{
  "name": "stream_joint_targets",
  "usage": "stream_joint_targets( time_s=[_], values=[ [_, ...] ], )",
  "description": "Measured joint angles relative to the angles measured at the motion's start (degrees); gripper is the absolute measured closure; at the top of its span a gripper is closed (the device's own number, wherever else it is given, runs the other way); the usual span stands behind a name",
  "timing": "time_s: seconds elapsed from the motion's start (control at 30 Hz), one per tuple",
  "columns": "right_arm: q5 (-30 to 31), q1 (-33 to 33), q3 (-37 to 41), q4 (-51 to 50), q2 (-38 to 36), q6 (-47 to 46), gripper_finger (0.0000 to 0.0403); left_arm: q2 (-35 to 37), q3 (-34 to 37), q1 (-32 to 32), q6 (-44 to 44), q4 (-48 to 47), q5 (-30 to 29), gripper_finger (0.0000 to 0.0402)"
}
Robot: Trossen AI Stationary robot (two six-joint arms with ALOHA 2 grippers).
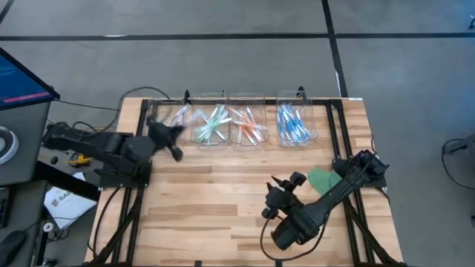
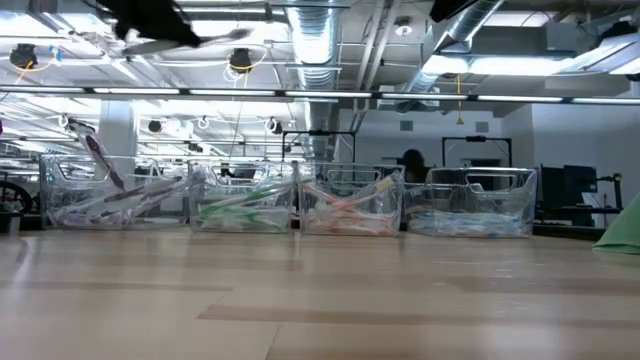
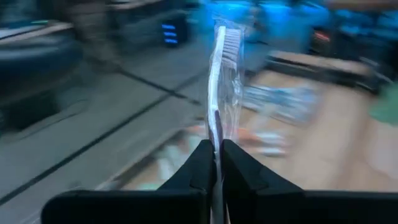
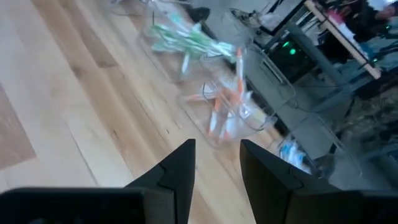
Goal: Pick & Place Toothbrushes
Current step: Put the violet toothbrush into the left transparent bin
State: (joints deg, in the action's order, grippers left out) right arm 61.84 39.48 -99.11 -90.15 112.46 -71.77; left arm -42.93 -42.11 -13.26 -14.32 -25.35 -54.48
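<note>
Your table (image 1: pixel 223 200) is pale butcher-block wood in long glued strips, and along its far edge stand four clear plastic bins with thin glossy walls: a leftmost bin (image 2: pixel 110 195) with a few pale, purple-accented sticks, a green-filled bin (image 2: pixel 245 205), an orange-filled bin (image 2: pixel 350 205) and a blue-filled bin (image 2: pixel 470 205). The toothbrushes (image 1: pixel 252 126) inside are slim white and clear plastic sticks lying crisscrossed. Your left gripper (image 1: pixel 165 133) is clenched tight on a single toothbrush in a crinkly clear wrapper (image 3: pixel 219 81); the white handle stands straight up out of the pinched dark fingers (image 3: pixel 239 168), bristles at the far tip. That pincer hangs raised just before the leftmost bin, its arm reaching in from the table's left side with the wrist turned toward the bins. Your right gripper (image 1: pixel 276 199) holds nothing; its two dark wedge fingers (image 4: pixel 177 171) stand partly apart, with bare wood beneath them and the green and orange bins well ahead. A flat green leaf-shaped piece (image 1: pixel 323 179) lies just beside that folded arm, behind the pincer.
</note>
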Motion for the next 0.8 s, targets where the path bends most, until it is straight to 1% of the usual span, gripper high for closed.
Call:
stream_joint_targets(
  time_s=[0.07, 0.17, 0.23, 0.3, 0.43, 0.53, 0.67, 0.8],
  values=[
    [-0.1, -0.2, 0.0, 0.1, 0.0, 2.0, 0.0283, 2.4, 0.0, 0.7, -3.5, -3.9, -5.3, 0.0391],
    [-0.2, -0.2, 0.0, 0.1, 0.0, 5.5, 0.0283, 3.7, 0.0, 3.1, -10.2, -11.2, -10.4, 0.0391],
    [-0.3, -0.5, 0.0, 0.1, 0.0, 7.9, 0.0283, 4.0, 1.6, 5.6, -13.4, -12.8, -11.9, 0.0391],
    [-0.5, -1.0, 0.0, 0.1, 0.0, 10.5, 0.0283, 3.9, 3.9, 8.9, -15.3, -13.0, -11.7, 0.0391],
    [-2.6, -2.4, 0.0, 0.2, -0.2, 16.7, 0.0283, 3.8, 7.7, 17.5, -19.7, -12.8, -7.3, 0.0389],
    [-3.5, -3.5, 0.0, 0.1, -1.0, 20.9, 0.0283, 3.9, 9.9, 24.4, -21.8, -12.9, -1.9, 0.0387],
    [-3.7, -4.6, 0.0, 0.1, -2.0, 25.0, 0.0283, 3.9, 12.8, 33.1, -22.2, -12.7, 6.3, 0.0379],
    [-3.7, -5.3, 0.0, 0.1, -2.8, 27.9, 0.0283, 3.9, 15.5, 39.2, -22.2, -11.7, 10.6, 0.0365]
  ],
)
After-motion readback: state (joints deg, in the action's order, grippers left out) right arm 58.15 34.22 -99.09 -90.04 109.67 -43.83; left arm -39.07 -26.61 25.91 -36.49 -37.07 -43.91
